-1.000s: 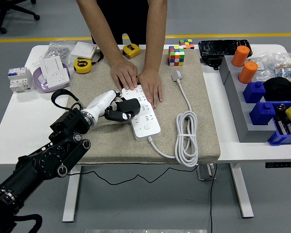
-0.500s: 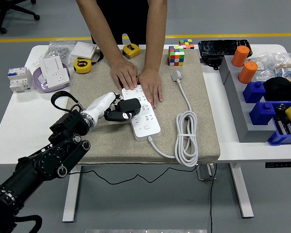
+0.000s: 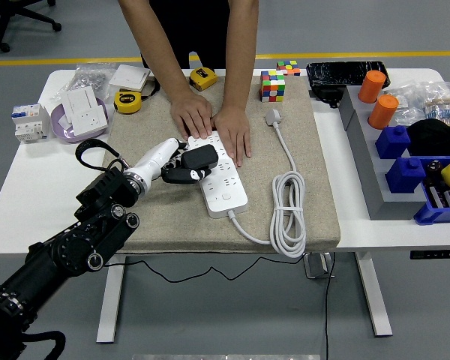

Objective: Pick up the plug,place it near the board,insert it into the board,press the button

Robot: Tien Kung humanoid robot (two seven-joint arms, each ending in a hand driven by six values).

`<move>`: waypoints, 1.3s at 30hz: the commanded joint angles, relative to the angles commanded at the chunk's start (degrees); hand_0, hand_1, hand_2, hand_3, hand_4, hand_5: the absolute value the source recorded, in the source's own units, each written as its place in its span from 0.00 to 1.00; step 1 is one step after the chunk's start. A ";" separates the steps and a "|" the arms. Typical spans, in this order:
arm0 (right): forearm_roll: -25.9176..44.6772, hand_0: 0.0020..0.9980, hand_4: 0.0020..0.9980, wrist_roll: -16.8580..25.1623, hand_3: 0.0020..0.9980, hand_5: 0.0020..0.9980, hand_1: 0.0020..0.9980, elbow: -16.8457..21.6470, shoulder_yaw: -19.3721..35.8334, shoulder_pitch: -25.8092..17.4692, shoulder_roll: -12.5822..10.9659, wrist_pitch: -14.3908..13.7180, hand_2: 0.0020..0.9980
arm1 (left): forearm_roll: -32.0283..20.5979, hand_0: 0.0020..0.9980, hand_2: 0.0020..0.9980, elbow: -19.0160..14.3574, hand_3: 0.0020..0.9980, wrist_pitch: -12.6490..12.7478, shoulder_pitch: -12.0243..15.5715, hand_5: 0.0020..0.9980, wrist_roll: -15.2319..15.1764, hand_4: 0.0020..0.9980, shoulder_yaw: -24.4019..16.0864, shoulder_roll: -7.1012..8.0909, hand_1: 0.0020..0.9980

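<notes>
A white power strip lies at an angle on the beige mat, its button end toward me. My left hand is shut on a black plug, held over the strip's left side near its middle. A person at the far side presses both hands flat on the strip's far end. The strip's white cable is coiled to the right, ending in a white plug. My right hand is out of view.
Tape measures, a white socket on a purple roll and a breaker sit at the left. A colour cube stands on the mat's far right part. Orange cylinders and blue bins fill the right side.
My left hand still holds the black plug over the strip's left side and has barely moved. The person's hands have stayed put.
</notes>
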 joint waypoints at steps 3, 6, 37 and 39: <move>0.07 0.77 1.00 0.02 0.83 1.00 0.77 0.00 -0.04 0.06 0.01 0.01 0.77 | -0.67 0.24 0.13 -0.23 0.22 0.22 0.02 0.41 -0.23 0.73 -0.62 0.00 0.06; 0.24 0.77 1.00 0.03 0.83 1.00 0.77 0.00 -0.10 0.08 0.07 -0.01 0.77 | -0.59 0.24 0.13 -0.72 0.22 0.73 0.31 0.42 -0.33 0.73 -2.48 0.00 0.06; 1.03 0.77 1.00 0.23 0.83 1.00 0.77 0.00 -0.33 -0.38 0.04 0.09 0.77 | 21.06 1.00 0.87 3.24 0.55 2.69 1.23 0.45 2.24 0.76 -11.83 0.00 1.00; 1.26 0.77 1.00 0.29 0.83 1.00 0.77 0.00 -0.48 -0.41 0.01 0.07 0.77 | 22.48 1.00 0.87 3.36 0.55 2.86 1.31 0.45 2.32 0.76 -12.19 0.00 1.00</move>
